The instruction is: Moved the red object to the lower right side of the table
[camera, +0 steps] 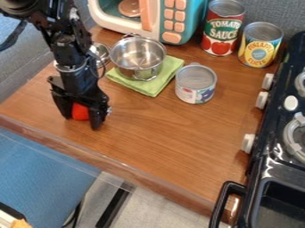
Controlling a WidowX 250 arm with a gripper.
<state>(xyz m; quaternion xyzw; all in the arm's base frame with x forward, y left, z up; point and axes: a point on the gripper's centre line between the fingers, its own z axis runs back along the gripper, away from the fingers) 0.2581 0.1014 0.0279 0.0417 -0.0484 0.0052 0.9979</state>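
Black gripper (81, 121), one, at the left of the wooden table (196, 147), its fingers pinching the red object (80, 112), one, low between them. We judge the grasp made and the carry in hand; the next move calls for a modest lift, then travel rightward to the lower right side, setting down short of the stove.

Steel vessel (102, 52), one, partly behind the arm. Steel pot (138, 57), one, on a green cloth (156, 87), one. Toy microwave (173, 22), one, behind. Cans, we count three: low can (195, 84), tall red-labelled can (223, 29), yellow-labelled can (260, 46). Black stove (257, 167), one, at far right.
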